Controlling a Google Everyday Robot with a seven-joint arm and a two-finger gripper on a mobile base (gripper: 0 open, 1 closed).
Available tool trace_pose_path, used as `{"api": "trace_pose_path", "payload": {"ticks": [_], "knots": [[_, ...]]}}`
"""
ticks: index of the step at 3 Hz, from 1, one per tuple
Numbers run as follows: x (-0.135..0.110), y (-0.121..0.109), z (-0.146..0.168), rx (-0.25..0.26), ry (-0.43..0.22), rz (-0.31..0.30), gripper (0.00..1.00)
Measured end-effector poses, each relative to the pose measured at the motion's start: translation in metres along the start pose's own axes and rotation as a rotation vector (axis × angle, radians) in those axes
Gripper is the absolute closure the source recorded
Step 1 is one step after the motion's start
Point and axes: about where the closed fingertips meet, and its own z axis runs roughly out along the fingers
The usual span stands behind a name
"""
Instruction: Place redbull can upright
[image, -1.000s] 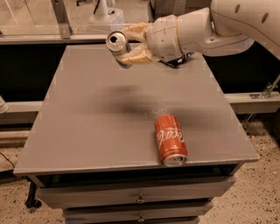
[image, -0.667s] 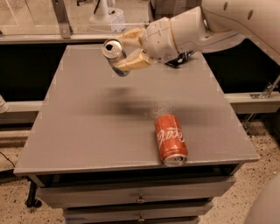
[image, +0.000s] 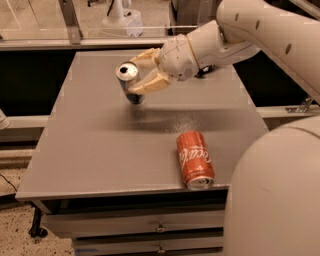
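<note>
The redbull can (image: 129, 82) is a slim blue-and-silver can with a silver top. My gripper (image: 141, 71) is shut on it, with tan fingers (image: 148, 86) on either side. The can is tilted, its top facing up and toward the camera, its bottom close above the grey table (image: 90, 145) at the back middle. The white arm reaches in from the upper right.
An orange-red soda can (image: 195, 159) with white script lies on its side near the table's front right edge. Drawers (image: 160, 227) sit under the tabletop. A white rounded part of the robot (image: 275, 200) fills the lower right.
My gripper has moved left and down toward the tabletop with the redbull can, which now tilts more upright. The soda can has not moved.
</note>
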Motion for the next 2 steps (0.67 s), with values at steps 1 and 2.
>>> {"api": "trace_pose_path", "payload": {"ticks": [1, 2], "knots": [[-0.0063, 0.0002, -0.0012, 0.038, 0.067, 0.037, 1.0], [-0.0091, -0.0009, -0.0071, 0.061, 0.114, 0.058, 1.0]]}}
